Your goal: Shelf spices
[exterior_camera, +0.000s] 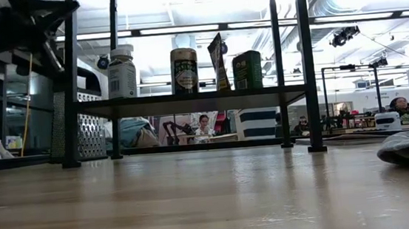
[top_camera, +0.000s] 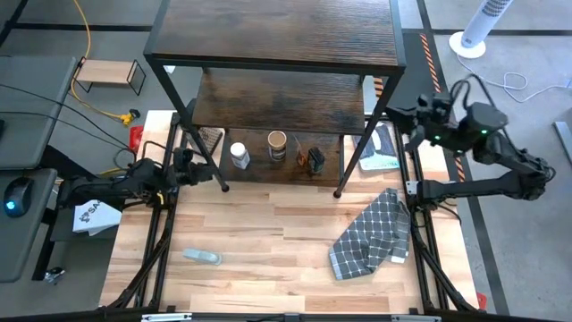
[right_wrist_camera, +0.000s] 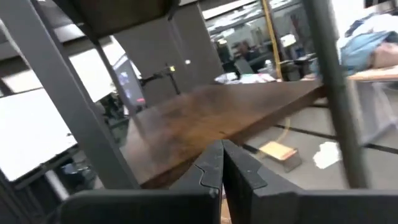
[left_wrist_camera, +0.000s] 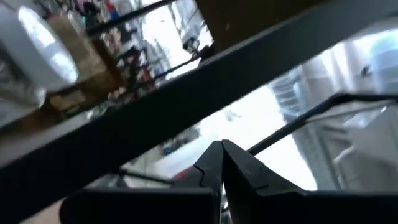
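The shelf point(top_camera: 277, 36) stands at the table's far middle. On its lowest board point(exterior_camera: 188, 99) stand the spices in a row: a white-capped jar point(exterior_camera: 121, 72), a tan-lidded brown jar point(exterior_camera: 183, 70), a reddish-brown packet point(exterior_camera: 218, 61) and a dark jar point(exterior_camera: 246, 69). My left gripper point(top_camera: 201, 173) is shut and empty beside the shelf's front left leg, left of the white-capped jar point(top_camera: 239, 156). My right gripper point(top_camera: 396, 113) is shut and empty, raised at the shelf's right side; in its wrist view the shut fingers point(right_wrist_camera: 222, 158) point at a shelf board point(right_wrist_camera: 230, 118).
A checked grey cloth point(top_camera: 374, 234) lies at the table's right. A clear flat plastic object point(top_camera: 202, 257) lies near the front left. A metal grater point(exterior_camera: 83, 132) stands behind the shelf's left legs. A small light-wood stand point(top_camera: 109, 73) sits off the table, far left.
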You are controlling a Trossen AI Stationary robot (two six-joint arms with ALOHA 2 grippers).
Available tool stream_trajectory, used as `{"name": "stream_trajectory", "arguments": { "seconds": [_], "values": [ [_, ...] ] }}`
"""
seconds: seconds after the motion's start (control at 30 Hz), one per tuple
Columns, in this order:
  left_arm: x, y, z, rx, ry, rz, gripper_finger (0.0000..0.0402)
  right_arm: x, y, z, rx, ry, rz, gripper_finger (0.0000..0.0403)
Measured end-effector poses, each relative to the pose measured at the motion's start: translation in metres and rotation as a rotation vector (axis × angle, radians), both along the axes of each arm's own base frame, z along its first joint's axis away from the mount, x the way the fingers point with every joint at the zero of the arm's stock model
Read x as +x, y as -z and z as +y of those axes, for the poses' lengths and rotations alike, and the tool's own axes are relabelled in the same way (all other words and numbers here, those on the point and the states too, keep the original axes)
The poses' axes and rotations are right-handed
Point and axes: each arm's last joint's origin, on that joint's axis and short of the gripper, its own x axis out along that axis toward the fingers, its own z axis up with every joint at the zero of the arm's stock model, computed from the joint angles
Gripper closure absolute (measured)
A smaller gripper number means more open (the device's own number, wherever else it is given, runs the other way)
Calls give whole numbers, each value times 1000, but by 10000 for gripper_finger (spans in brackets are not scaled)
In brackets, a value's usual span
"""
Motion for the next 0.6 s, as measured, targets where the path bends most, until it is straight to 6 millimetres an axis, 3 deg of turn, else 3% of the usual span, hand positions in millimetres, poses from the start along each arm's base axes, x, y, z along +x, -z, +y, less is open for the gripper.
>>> {"name": "stream_trajectory", "arguments": {
  "seconds": [0.2,0.4,0.5,0.6],
  "values": [
    [-7,-26,-7,77,100,-137,401,-28,3,3,14,68,38,402],
    [-5,-58,-22,85,237,-69,401,-43,3,4,16,104,16,402],
    [-6,-92,-27,162,226,-64,401,-46,2,5,12,104,8,402],
    [-13,-140,-27,341,70,-54,401,-47,2,5,13,113,8,402]
  ]
}}
